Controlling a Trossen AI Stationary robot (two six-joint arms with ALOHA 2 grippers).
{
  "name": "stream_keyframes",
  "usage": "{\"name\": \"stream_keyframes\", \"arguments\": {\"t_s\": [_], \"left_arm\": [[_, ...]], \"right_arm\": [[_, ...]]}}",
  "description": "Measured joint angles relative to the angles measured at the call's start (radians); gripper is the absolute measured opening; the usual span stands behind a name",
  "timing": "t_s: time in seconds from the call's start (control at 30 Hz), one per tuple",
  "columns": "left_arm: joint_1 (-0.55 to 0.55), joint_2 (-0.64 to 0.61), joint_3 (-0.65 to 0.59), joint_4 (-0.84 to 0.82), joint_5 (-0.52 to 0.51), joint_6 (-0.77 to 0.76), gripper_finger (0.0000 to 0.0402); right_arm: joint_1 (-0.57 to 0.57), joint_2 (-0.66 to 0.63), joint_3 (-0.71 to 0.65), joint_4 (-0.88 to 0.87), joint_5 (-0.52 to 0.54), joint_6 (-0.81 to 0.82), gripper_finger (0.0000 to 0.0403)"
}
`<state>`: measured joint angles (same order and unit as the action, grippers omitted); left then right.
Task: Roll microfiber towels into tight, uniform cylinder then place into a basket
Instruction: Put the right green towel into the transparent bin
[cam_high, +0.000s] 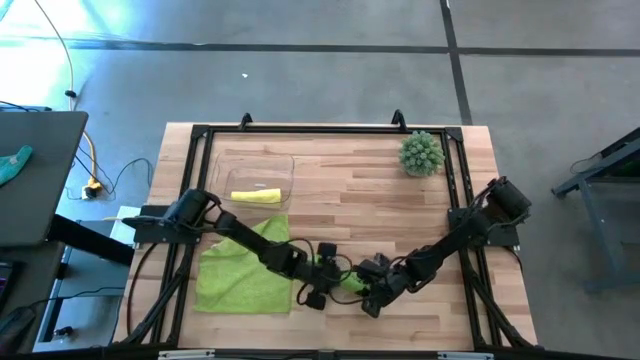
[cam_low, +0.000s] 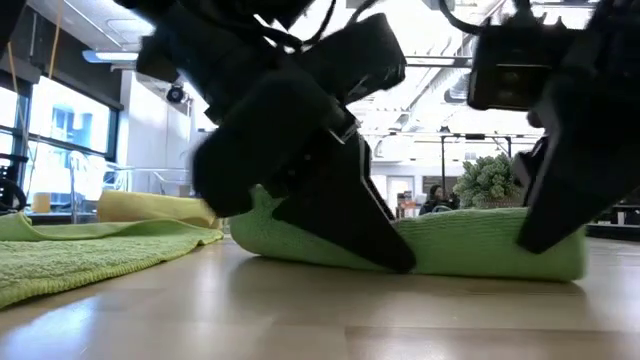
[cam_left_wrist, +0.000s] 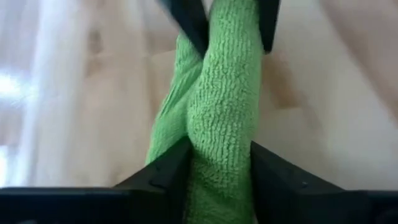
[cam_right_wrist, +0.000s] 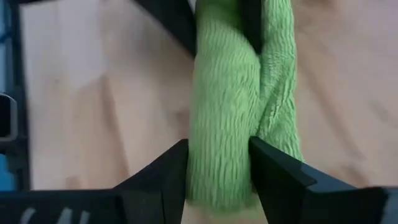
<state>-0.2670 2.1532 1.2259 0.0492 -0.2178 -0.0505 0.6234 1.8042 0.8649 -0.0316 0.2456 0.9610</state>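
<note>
A lime green microfiber towel, rolled into a cylinder (cam_high: 347, 280), lies on the wooden table near its front edge, between my two grippers. My left gripper (cam_high: 322, 284) is shut on its left end and my right gripper (cam_high: 372, 294) on its right end. A second lime green towel (cam_high: 245, 266) lies spread flat at the left. A rolled yellow towel (cam_high: 255, 196) lies in the clear basket (cam_high: 284, 164) behind it. My left gripper pinches the roll's left end (cam_left_wrist: 219, 146) between its two fingers (cam_left_wrist: 166, 169), which lie across the roll. They slant down from the table's left. The roll lies on the table (cam_low: 470, 250). My right gripper pinches the roll's right end (cam_right_wrist: 219, 155) between its two fingers (cam_right_wrist: 277, 168), across the roll, slanting down from the right. That end (cam_low: 575, 262) rests on the table top.
A spiky green ball plant (cam_high: 421, 153) stands at the far right corner. A black frame (cam_high: 330, 129) runs around the table's edges. Bare wood lies between the basket and the plant.
</note>
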Motion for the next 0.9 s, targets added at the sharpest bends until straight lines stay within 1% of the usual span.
{"name": "stream_keyframes", "arguments": {"t_s": [0.17,0.3,0.43,0.57,0.63,0.73,0.9], "left_arm": [[0.013,-0.002,0.000,-0.016,0.025,-0.025,0.0063],[0.022,-0.004,-0.001,-0.021,0.079,-0.034,0.0017],[0.061,-0.011,-0.001,-0.022,0.237,-0.105,0.0013],[0.106,-0.050,-0.008,-0.052,0.336,-0.123,0.0013],[0.134,-0.080,-0.012,-0.089,0.378,-0.122,0.0013],[0.179,-0.137,-0.014,-0.162,0.382,-0.091,0.0013],[0.260,-0.275,-0.011,-0.315,0.366,-0.039,0.0013]], "right_arm": [[0.004,-0.096,-0.004,-0.133,-0.022,-0.046,0.0158],[0.004,-0.147,-0.002,-0.271,-0.016,-0.061,0.0158],[0.004,-0.190,-0.001,-0.404,-0.008,-0.043,0.0158],[0.004,-0.218,0.000,-0.495,0.000,-0.047,0.0158],[0.006,-0.226,0.000,-0.531,0.004,-0.080,0.0158],[0.018,-0.243,0.000,-0.562,0.008,-0.145,0.0158],[0.018,-0.303,0.002,-0.630,0.010,-0.224,0.0158]]}}
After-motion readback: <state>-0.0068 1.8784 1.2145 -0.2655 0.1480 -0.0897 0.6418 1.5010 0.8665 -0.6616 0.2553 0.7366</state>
